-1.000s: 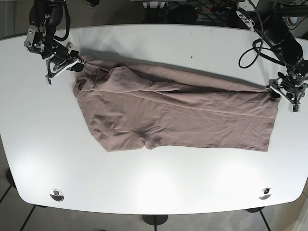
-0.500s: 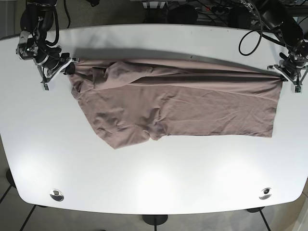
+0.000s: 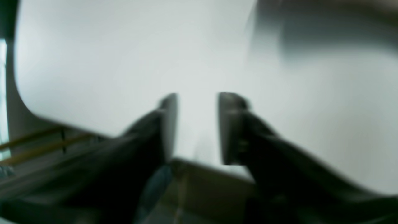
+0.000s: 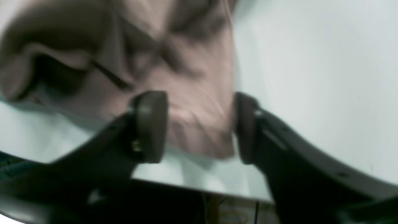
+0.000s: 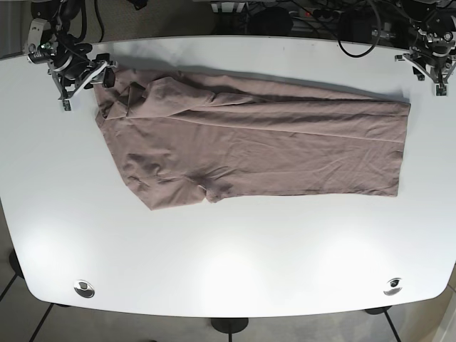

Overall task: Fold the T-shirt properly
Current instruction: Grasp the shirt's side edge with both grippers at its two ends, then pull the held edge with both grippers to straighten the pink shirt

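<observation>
The mauve T-shirt (image 5: 256,146) lies flat across the white table (image 5: 228,263), folded lengthwise, with its collar end at the left. My right gripper (image 5: 98,77) is open at the shirt's far left corner. In the right wrist view the right gripper (image 4: 199,127) has the shirt (image 4: 192,81) lying on the table under its spread jaws, not pinched. My left gripper (image 5: 434,77) is open near the far right table edge, apart from the shirt's far right corner. In the blurred left wrist view the left gripper (image 3: 197,127) has only bare table between its fingers.
Cables and equipment (image 5: 285,11) sit beyond the table's far edge. Two round metal fittings (image 5: 84,288) (image 5: 392,286) sit near the front corners. The table's far edge runs just behind both grippers.
Both grippers have let go of the shirt's far edge and opened. They moved toward the far table edge. The shirt's lifted edge now lies flat, and the shirt sits farther back.
</observation>
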